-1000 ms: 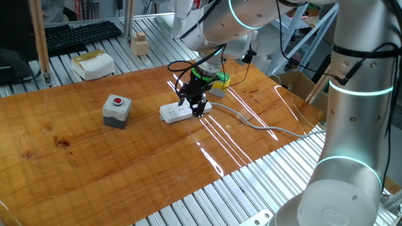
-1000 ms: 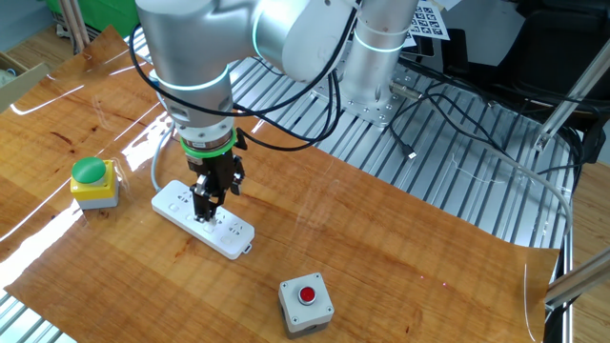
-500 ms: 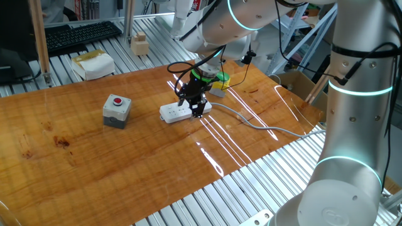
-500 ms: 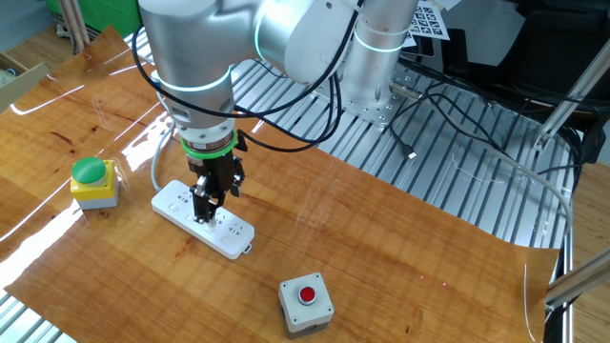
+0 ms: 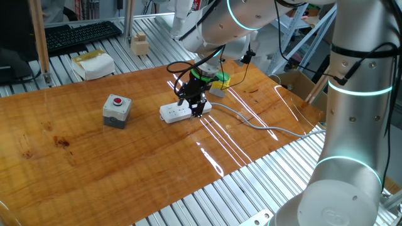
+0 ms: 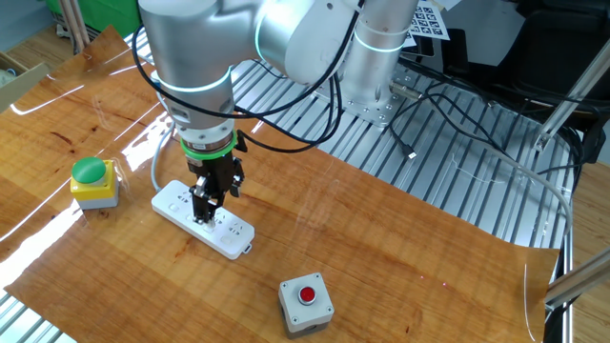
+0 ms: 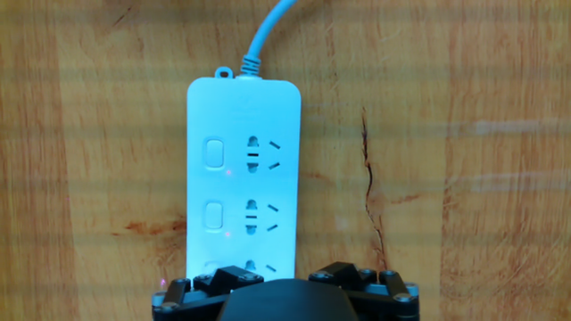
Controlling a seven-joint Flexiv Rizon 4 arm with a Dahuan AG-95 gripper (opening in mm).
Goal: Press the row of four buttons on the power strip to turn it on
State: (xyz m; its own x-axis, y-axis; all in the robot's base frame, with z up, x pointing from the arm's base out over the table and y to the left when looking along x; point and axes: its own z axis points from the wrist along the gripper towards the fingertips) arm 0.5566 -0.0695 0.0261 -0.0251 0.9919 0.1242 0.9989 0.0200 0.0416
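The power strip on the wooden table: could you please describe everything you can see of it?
The power strip is a long, flat, white plastic bar with rounded corners, lying flat on the wooden table. Its top face carries sockets in a line, each with a small rounded white button beside it; the hand view shows two buttons fully and a third partly. A pale cable leaves one end. The end effector is down on its middle; whether it touches a button cannot be told.

We see the power strip (image 5: 183, 111) from 2 raised sides, about a quarter turn apart; our hand view looks straight down, close over it (image 7: 243, 169).
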